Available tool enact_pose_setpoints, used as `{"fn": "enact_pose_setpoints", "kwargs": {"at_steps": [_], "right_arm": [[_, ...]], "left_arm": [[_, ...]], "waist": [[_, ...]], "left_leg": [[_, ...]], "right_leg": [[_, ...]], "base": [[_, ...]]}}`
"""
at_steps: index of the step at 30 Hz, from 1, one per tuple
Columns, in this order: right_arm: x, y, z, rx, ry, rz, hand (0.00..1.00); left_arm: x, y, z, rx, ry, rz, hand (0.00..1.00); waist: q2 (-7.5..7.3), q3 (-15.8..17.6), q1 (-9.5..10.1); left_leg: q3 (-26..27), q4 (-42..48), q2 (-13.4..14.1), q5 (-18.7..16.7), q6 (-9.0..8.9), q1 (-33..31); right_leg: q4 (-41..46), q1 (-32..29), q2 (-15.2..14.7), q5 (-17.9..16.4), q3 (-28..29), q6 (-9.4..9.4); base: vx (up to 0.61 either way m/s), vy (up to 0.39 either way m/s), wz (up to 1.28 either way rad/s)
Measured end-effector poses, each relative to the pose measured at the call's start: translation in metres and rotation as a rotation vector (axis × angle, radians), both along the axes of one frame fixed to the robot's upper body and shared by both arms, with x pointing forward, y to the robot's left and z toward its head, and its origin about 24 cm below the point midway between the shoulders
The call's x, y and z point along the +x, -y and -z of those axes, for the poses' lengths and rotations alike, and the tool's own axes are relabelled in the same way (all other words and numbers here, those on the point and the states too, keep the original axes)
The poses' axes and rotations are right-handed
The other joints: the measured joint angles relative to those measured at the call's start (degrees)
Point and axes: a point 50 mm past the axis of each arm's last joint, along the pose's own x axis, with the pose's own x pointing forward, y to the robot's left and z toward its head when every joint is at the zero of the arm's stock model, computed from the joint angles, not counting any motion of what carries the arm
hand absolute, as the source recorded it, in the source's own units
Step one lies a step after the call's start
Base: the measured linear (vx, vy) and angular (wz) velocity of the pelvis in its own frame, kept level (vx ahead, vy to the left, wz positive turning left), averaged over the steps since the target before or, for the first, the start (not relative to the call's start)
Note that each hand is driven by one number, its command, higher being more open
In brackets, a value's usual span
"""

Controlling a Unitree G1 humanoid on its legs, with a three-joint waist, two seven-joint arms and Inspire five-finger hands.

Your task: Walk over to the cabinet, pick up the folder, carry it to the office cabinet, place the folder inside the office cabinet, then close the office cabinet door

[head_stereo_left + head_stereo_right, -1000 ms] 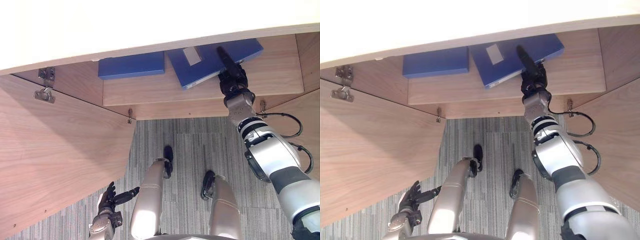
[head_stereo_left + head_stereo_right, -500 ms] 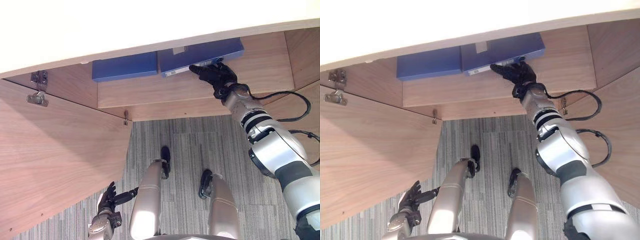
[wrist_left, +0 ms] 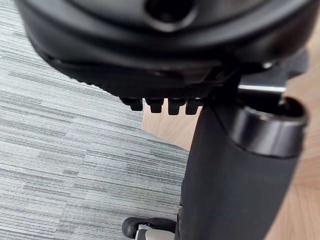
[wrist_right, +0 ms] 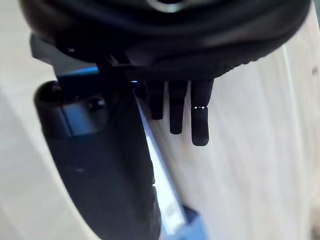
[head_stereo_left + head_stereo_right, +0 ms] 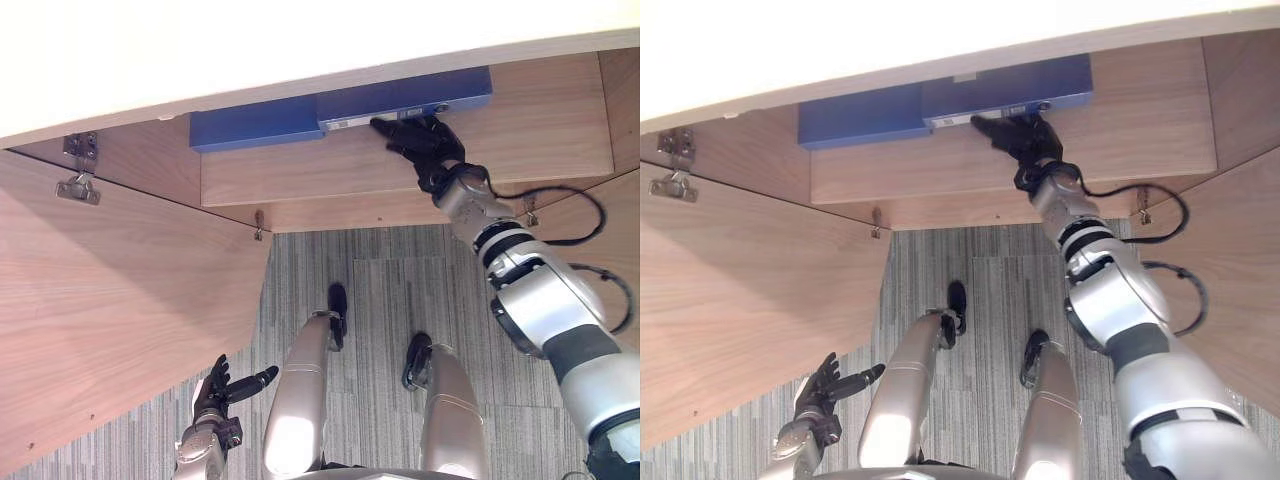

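Left eye view: folder [image 5: 420,97] lies on the office cabinet shelf [image 5: 330,172], beside a second blue folder [image 5: 255,125]. Right hand [image 5: 420,140], fingers straight, touches the folder's front edge. Left hand [image 5: 215,395] hangs low with relaxed fingers, holding nothing.

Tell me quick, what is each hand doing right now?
Left hand: open, holding nothing.
Right hand: open, fingers against the blue folder edge.
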Motion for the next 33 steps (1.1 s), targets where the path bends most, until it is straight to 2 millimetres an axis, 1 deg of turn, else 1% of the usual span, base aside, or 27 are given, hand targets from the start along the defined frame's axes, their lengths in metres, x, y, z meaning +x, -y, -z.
{"fn": "enact_pose_setpoints", "kwargs": {"at_steps": [1,2,3,4,5,7,8,9,10,11,12,16,19,21,23,25,26,27,28,31,33], "right_arm": [[0.000,-0.004,-0.006,-0.224,0.025,-0.042,1.00],[0.001,-0.006,-0.010,-0.331,0.036,-0.060,1.00],[0.001,-0.007,-0.017,-0.528,0.060,-0.087,1.00],[0.002,-0.008,-0.023,-0.686,0.081,-0.104,1.00],[0.002,-0.007,-0.025,-0.741,0.088,-0.103,1.00],[0.000,-0.008,-0.029,-0.986,0.133,-0.127,1.00],[0.000,-0.009,-0.030,-1.036,0.145,-0.135,1.00],[-0.002,-0.011,-0.032,-1.141,0.169,-0.154,1.00],[-0.002,-0.013,-0.032,-1.184,0.180,-0.166,1.00],[-0.004,-0.016,-0.030,-1.243,0.197,-0.187,1.00],[-0.006,-0.018,-0.027,-1.279,0.212,-0.206,1.00],[-0.011,-0.017,-0.020,-1.291,0.231,-0.265,1.00],[-0.014,-0.022,-0.014,-1.324,0.234,-0.315,1.00],[-0.017,-0.021,-0.009,-1.347,0.230,-0.342,1.00],[-0.019,-0.024,-0.005,-1.387,0.234,-0.373,1.00],[-0.023,-0.031,0.007,-1.505,0.231,-0.438,1.00],[-0.025,-0.033,0.012,-1.535,0.223,-0.460,1.00],[-0.028,-0.035,0.024,-1.584,0.208,-0.505,1.00],[-0.030,-0.036,0.028,-1.592,0.209,-0.515,1.00],[-0.032,-0.042,0.030,-1.622,0.226,-0.536,1.00],[-0.034,-0.045,0.035,-1.651,0.213,-0.573,1.00]], "left_arm": [[0.000,-0.002,0.000,0.006,-0.005,0.006,1.00],[0.000,-0.003,-0.001,0.013,-0.005,0.015,1.00],[0.000,-0.006,-0.001,0.025,-0.007,0.029,1.00],[0.000,-0.008,-0.002,0.040,-0.011,0.043,1.00],[0.000,-0.009,-0.002,0.044,-0.012,0.047,1.00],[0.000,-0.010,-0.002,0.053,-0.019,0.060,1.00],[0.000,-0.010,-0.002,0.053,-0.020,0.064,1.00],[0.000,-0.009,-0.002,0.048,-0.019,0.074,1.00],[0.000,-0.009,-0.002,0.046,-0.020,0.078,1.00],[0.000,-0.008,-0.001,0.044,-0.022,0.084,1.00],[-0.001,-0.008,-0.001,0.042,-0.026,0.088,1.00],[-0.002,-0.005,0.001,0.030,-0.036,0.116,1.00],[-0.004,-0.008,0.003,0.033,-0.048,0.120,1.00],[-0.004,-0.010,0.002,0.040,-0.048,0.120,1.00],[-0.005,-0.013,0.001,0.046,-0.049,0.118,1.00],[-0.006,-0.013,0.003,0.043,-0.058,0.118,1.00],[-0.007,-0.013,0.003,0.043,-0.060,0.118,1.00],[-0.008,-0.013,0.004,0.041,-0.067,0.117,1.00],[-0.008,-0.013,0.004,0.040,-0.067,0.119,1.00],[-0.009,-0.011,0.005,0.019,-0.068,0.132,1.00],[-0.010,-0.010,0.006,0.004,-0.069,0.123,1.00]], "waist": [[-0.01,0.00,-0.56],[-0.01,0.00,-0.69],[-0.03,-0.01,-0.73],[-0.04,-0.01,-0.67],[-0.05,-0.02,-0.63],[-0.39,-0.09,-0.49],[-0.49,-0.08,-0.47],[-0.73,-0.11,-0.46],[-0.94,-0.12,-0.46],[-1.47,-0.13,-0.51],[-2.20,-0.25,-0.54],[-3.66,-0.25,-0.81],[-4.77,-0.52,-0.97],[-5.17,-0.66,-1.02],[-5.70,-0.66,-1.05],[-6.18,-0.62,-1.38],[-6.32,-0.69,-1.46],[-6.60,-0.77,-1.50],[-6.76,-0.82,-1.51],[-6.95,-0.72,-1.94],[-7.38,-0.48,-2.03]], "left_leg": [[-0.01,-0.09,0.00,0.02,-0.02,0.00],[-0.01,-0.13,0.01,0.03,-0.04,0.00],[-0.08,-0.24,0.04,0.04,-0.06,0.00],[-0.26,-0.33,0.03,0.05,-0.08,0.00],[-0.39,-0.36,0.02,0.05,-0.08,0.00],[-0.61,-0.62,-0.06,0.02,-0.13,0.02],[-0.61,-0.69,-0.06,0.02,-0.13,0.02],[-0.64,-0.81,-0.07,0.00,-0.15,0.05],[-0.63,-0.93,-0.07,-0.02,-0.17,0.12],[-0.59,-1.24,-0.06,-0.05,-0.21,0.39],[-0.38,-1.61,-0.05,-0.07,-0.23,0.70],[0.17,-1.94,0.12,-0.37,-0.32,1.65],[1.05,-2.02,0.31,-0.65,-0.15,2.03],[1.37,-1.77,0.37,-0.88,0.05,2.14],[1.88,-1.87,0.51,-0.93,0.12,2.50],[2.66,-2.52,0.64,-0.94,0.14,3.86],[2.85,-2.75,0.67,-0.94,0.15,4.22],[3.31,-3.29,0.79,-0.94,0.15,4.93],[3.56,-3.53,0.81,-0.93,0.16,5.22],[4.25,-4.03,0.88,-0.92,0.32,6.09],[4.62,-4.94,1.01,-0.98,0.42,7.96]], "right_leg": [[-0.08,-0.02,0.02,0.00,-0.05,-0.01],[-0.13,-0.04,0.04,0.01,-0.07,-0.02],[-0.34,0.03,0.10,0.02,-0.15,-0.03],[-0.68,0.20,0.14,0.03,-0.35,-0.04],[-0.90,0.36,0.16,0.04,-0.48,-0.05],[-1.65,0.78,0.18,0.09,-0.79,-0.03],[-1.85,0.86,0.18,0.11,-0.82,-0.03],[-2.29,1.09,0.20,0.14,-0.94,-0.02],[-2.51,1.20,0.21,0.18,-0.95,-0.02],[-3.00,1.51,0.28,0.30,-0.95,0.00],[-3.36,1.66,0.29,0.45,-0.85,0.07],[-4.52,2.60,0.39,0.95,-0.55,0.35],[-4.91,2.59,0.45,1.32,0.27,0.60],[-4.94,2.61,0.45,1.44,0.65,0.75],[-5.22,2.68,0.49,1.73,1.07,0.94],[-6.21,3.65,0.58,2.30,1.68,1.19],[-6.55,3.76,0.63,2.44,1.80,1.20],[-7.18,4.45,0.73,2.70,2.06,1.28],[-7.46,4.59,0.74,2.83,2.21,1.34],[-8.36,5.26,0.77,3.42,2.61,1.77],[-9.59,7.03,0.72,4.01,2.22,2.42]], "base": [[0.00,0.000,0.00],[0.00,0.000,0.00],[0.00,0.000,0.00],[0.02,-0.019,0.05],[0.04,-0.014,0.09],[0.05,-0.006,0.06],[0.05,0.002,0.03],[0.04,0.004,0.02],[0.05,0.006,0.01],[0.05,0.004,-0.03],[0.05,0.002,-0.05],[0.02,0.013,-0.07],[-0.02,0.026,-0.15],[-0.02,0.024,-0.10],[-0.02,0.019,-0.13],[-0.01,0.021,-0.16],[-0.02,0.023,-0.13],[-0.01,0.017,-0.13],[-0.01,0.014,-0.18],[0.02,0.007,-0.11],[0.04,0.000,-0.08]]}}
